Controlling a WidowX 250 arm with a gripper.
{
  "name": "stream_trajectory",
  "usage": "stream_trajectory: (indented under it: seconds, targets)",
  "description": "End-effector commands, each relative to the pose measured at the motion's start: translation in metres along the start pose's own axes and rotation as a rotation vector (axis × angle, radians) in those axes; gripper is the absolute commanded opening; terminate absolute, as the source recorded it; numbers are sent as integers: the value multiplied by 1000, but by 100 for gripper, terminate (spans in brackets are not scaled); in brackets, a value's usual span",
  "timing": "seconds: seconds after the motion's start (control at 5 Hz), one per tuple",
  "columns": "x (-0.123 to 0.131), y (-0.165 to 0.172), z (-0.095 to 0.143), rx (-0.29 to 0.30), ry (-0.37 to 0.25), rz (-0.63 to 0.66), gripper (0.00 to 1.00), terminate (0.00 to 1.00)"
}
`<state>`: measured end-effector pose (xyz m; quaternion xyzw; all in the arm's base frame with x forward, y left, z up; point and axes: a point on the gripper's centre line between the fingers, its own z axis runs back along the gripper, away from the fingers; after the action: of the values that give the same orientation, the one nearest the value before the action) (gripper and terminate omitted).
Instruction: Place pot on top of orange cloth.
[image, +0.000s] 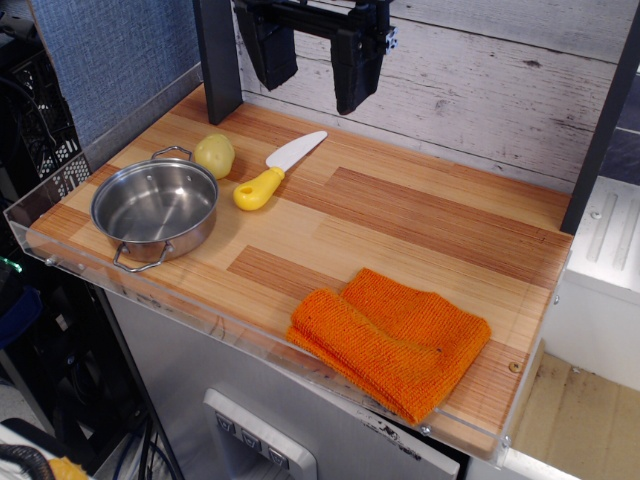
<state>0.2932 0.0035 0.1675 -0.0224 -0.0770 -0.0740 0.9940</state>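
The shiny steel pot (155, 208) with two wire loop handles sits empty at the left end of the wooden table. The orange knitted cloth (392, 338) lies folded near the front right edge, far from the pot. My gripper (312, 60) hangs at the top centre, high above the table's back edge, with its two black fingers (358, 72) spread apart and nothing between them. It is well away from both the pot and the cloth.
A yellowish potato (214, 155) sits just behind the pot, near its rim. A toy knife (276, 172) with a yellow handle and white blade lies right of the potato. A clear plastic lip (180, 305) runs along the table's front edge. A dark post (598, 130) stands at the right.
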Motion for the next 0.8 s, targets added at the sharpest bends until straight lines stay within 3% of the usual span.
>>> stream_trajectory:
  seconds: [0.0,0.4,0.6]
  targets:
    - [0,0,0,0,0,0,100,0]
    - [-22,50,-20,60,-49,81,100,0]
    - [-43,80,-38,91,-37,138,100,0]
